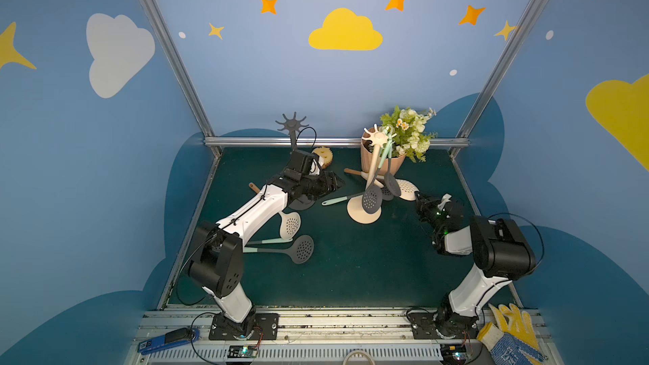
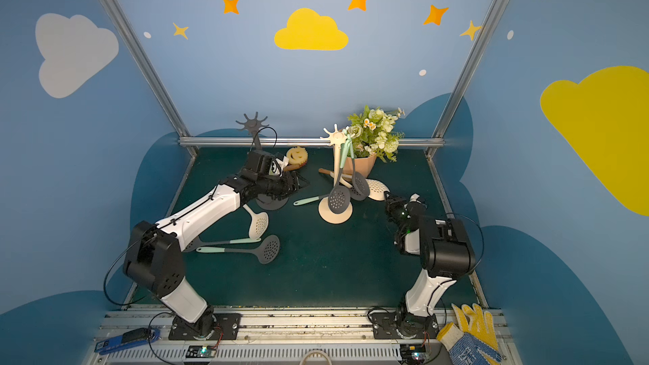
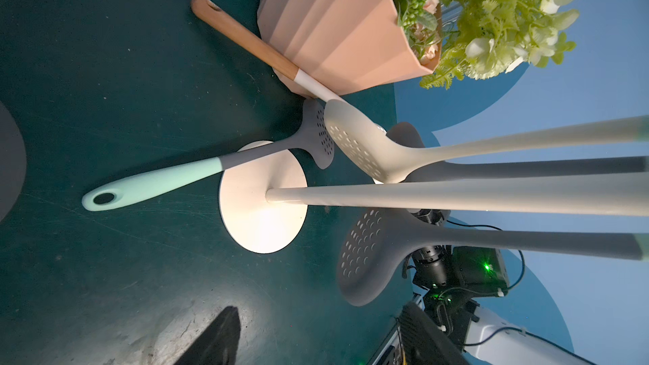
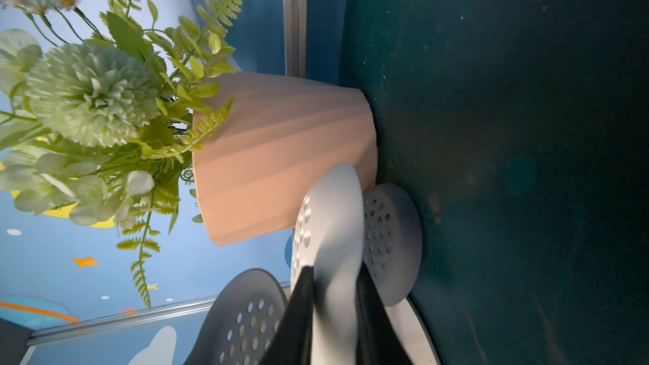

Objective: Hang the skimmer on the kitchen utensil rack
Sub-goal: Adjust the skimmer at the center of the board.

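My right gripper (image 4: 333,310) is shut on the head of a cream skimmer (image 4: 330,226), which it holds on edge beside the cream utensil rack (image 1: 373,166). In a top view that head (image 1: 407,189) sits right of the rack's base (image 1: 364,217). Its handle (image 3: 526,138) runs low to the back left, behind the pole; it is not on a hook. Two grey skimmers (image 1: 372,200) (image 1: 392,182) hang from the rack. My left gripper (image 1: 335,182) (image 3: 321,338) is open and holds nothing, left of the rack.
A dark rack (image 1: 293,126) stands behind my left arm. A mint-handled grey skimmer (image 1: 337,200) lies by the cream rack. More skimmers (image 1: 290,224) (image 1: 302,249) lie front left. A flower pot (image 1: 384,166), sponge (image 1: 323,156) and gloves (image 1: 509,331) are also here.
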Robot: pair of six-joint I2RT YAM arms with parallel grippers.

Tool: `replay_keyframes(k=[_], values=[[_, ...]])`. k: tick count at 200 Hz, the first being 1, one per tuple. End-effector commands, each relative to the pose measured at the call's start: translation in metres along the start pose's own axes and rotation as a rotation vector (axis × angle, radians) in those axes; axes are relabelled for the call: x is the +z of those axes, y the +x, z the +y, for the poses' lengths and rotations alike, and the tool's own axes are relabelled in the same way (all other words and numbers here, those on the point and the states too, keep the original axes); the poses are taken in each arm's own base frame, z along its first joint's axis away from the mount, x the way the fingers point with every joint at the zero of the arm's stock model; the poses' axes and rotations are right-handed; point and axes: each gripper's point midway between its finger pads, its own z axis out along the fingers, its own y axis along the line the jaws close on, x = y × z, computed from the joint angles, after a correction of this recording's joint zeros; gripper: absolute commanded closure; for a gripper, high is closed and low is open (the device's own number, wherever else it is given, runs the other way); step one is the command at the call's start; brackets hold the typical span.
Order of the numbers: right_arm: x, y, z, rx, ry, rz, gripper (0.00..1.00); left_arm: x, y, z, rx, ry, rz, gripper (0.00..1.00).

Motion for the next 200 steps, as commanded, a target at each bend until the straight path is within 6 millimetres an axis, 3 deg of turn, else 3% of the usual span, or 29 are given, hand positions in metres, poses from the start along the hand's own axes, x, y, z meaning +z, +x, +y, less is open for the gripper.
replay_keyframes(k=[1, 49, 98, 149, 200], values=[[0.005, -0.006, 0.016, -0.028, -0.103, 0.021, 0.83, -0.007, -0.003, -0.01, 0.025, 0.032, -0.017, 0.27], [0.004, -0.023, 0.002, -0.016, -0.091, 0.007, 0.83, -0.006, -0.002, -0.01, 0.033, 0.032, -0.016, 0.27], [-0.014, -0.051, 0.014, 0.006, -0.123, -0.024, 0.84, -0.002, 0.001, -0.009, 0.03, 0.034, -0.005, 0.28], [-0.029, -0.066, 0.016, 0.015, -0.132, -0.036, 0.84, 0.0, 0.001, -0.009, 0.026, 0.036, 0.0, 0.28], [-0.053, -0.083, 0.042, -0.019, -0.182, -0.068, 0.84, 0.0, 0.002, -0.01, 0.024, 0.042, 0.003, 0.28]])
